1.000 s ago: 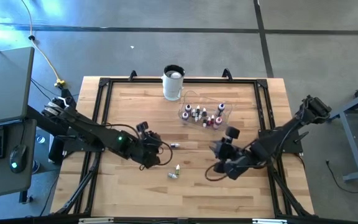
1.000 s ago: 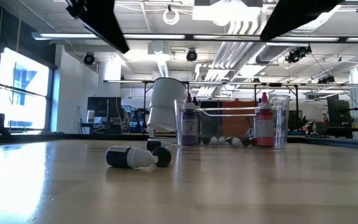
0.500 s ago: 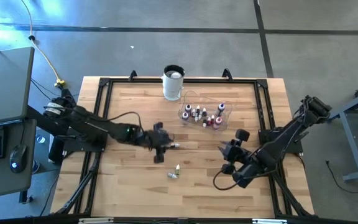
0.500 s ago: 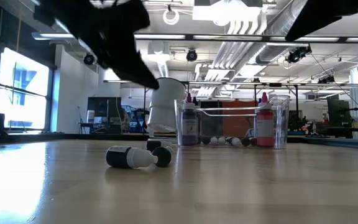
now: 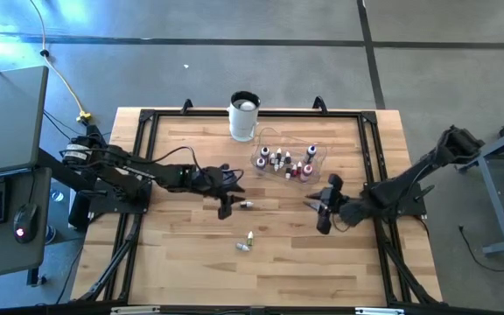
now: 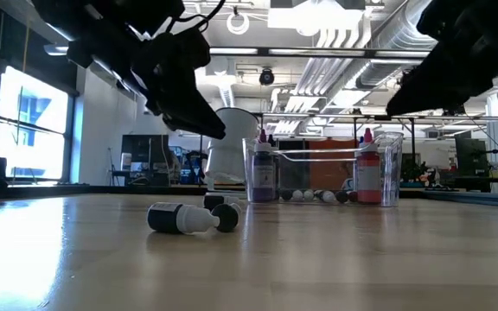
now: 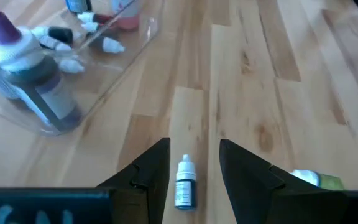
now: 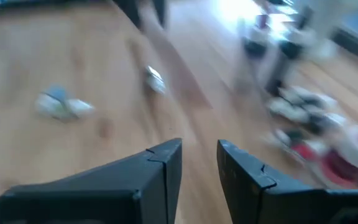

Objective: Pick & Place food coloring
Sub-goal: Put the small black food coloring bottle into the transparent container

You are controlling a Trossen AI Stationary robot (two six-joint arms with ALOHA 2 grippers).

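Your nearest loose food coloring bottle [image 7: 185, 183] lies on its side on the wooden table [image 5: 182, 262], in line with the gap between the left gripper [image 7: 194, 163]'s fingers [image 7: 151, 171], which stand apart with nothing held; in the high view the bottle sits just beside the gripper's tip, near the table's middle. Two more loose bottles [image 5: 245, 243] lie together closer to the front edge, and in the low view they rest on their sides on the boards. The rest of the bottles stand or lie inside the clear bowl [image 5: 264, 140] toward the back, with the tall white cup [image 5: 243, 117] just beside it. Your right gripper [image 8: 199, 155] hovers over the table to the right of the middle, near the bowl, its fingers parted with a narrow gap and empty.
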